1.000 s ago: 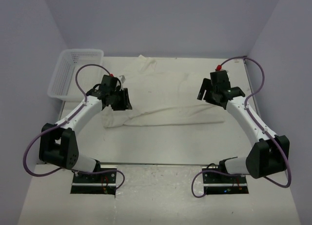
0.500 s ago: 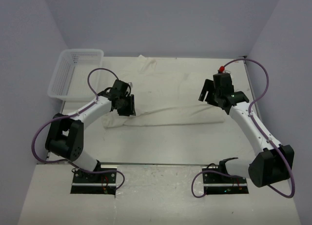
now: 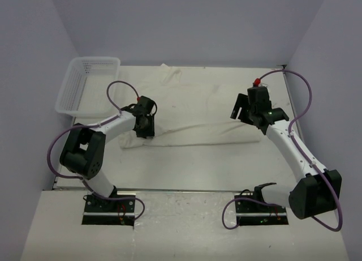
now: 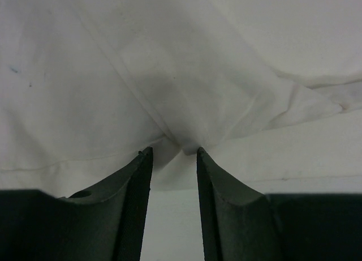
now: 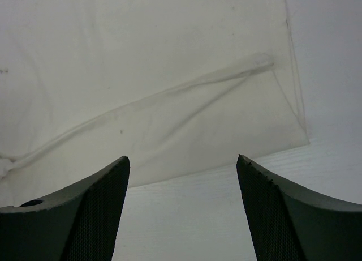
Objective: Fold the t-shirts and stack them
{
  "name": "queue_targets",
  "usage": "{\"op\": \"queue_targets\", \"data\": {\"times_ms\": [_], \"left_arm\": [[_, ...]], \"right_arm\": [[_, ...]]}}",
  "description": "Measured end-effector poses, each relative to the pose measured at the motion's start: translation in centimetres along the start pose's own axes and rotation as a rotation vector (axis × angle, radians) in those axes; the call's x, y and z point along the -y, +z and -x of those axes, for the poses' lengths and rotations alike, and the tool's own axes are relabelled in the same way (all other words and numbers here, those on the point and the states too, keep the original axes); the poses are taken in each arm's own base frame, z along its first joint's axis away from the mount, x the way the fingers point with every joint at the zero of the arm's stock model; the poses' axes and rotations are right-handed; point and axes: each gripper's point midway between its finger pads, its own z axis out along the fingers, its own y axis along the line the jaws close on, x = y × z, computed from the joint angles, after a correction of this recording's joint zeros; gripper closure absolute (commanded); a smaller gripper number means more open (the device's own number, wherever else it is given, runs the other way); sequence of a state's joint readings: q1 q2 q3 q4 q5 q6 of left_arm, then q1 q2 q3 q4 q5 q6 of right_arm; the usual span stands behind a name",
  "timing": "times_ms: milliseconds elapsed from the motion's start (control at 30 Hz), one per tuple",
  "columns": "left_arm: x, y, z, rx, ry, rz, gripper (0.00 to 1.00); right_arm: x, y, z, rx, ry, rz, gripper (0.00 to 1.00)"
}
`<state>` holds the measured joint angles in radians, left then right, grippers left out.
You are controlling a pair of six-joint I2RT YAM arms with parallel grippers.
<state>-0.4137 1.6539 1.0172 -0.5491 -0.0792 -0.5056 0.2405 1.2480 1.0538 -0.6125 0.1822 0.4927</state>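
A white t-shirt [image 3: 192,111] lies partly folded across the middle of the table, its near edge doubled into a long band. My left gripper [image 3: 146,125] is at the shirt's left end. In the left wrist view [image 4: 172,152] its jaws stand narrowly apart, and a bunch of the shirt's fabric [image 4: 181,97] lies below the tips, with creases running out from them. My right gripper [image 3: 240,111] hovers over the shirt's right end. In the right wrist view [image 5: 182,162] it is wide open and empty, just above the shirt's hem corner [image 5: 266,102].
A white mesh basket [image 3: 85,85] stands at the table's far left corner. The table's near edge [image 3: 186,188] runs in front of the arm bases. Purple walls close in the back and both sides.
My left arm has lowered its gripper to the shirt's left end and narrowed over the fabric. My right gripper has shifted only slightly.
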Motion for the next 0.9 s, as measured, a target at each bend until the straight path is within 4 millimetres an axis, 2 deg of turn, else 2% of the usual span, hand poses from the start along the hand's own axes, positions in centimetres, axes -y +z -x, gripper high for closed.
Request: {"op": "queue_targets", "data": {"times_ms": [367, 533, 700, 800, 900], "left_arm": [[0.5, 0.3, -0.7, -0.020, 0.024, 0.004, 0.60], [0.9, 0.3, -0.5, -0.015, 0.030, -0.001, 0.61], [1.1, 1.3, -0.4, -0.031, 0.033, 0.006, 0.63], [1.1, 1.8, -0.5, -0.044, 0.034, 0.013, 0.70], [1.2, 1.8, -0.2, -0.037, 0.034, 0.009, 0.81]], "right_arm": [[0.1, 0.5, -1.1, -0.026, -0.003, 0.009, 0.23], [0.0, 0.5, -1.0, -0.021, -0.002, 0.013, 0.23], [-0.1, 0.3, -0.7, -0.009, 0.001, 0.019, 0.23], [0.0, 0.0, -0.8, -0.002, 0.002, 0.023, 0.22], [0.1, -0.1, -0.9, 0.000, 0.002, 0.023, 0.22]]}}
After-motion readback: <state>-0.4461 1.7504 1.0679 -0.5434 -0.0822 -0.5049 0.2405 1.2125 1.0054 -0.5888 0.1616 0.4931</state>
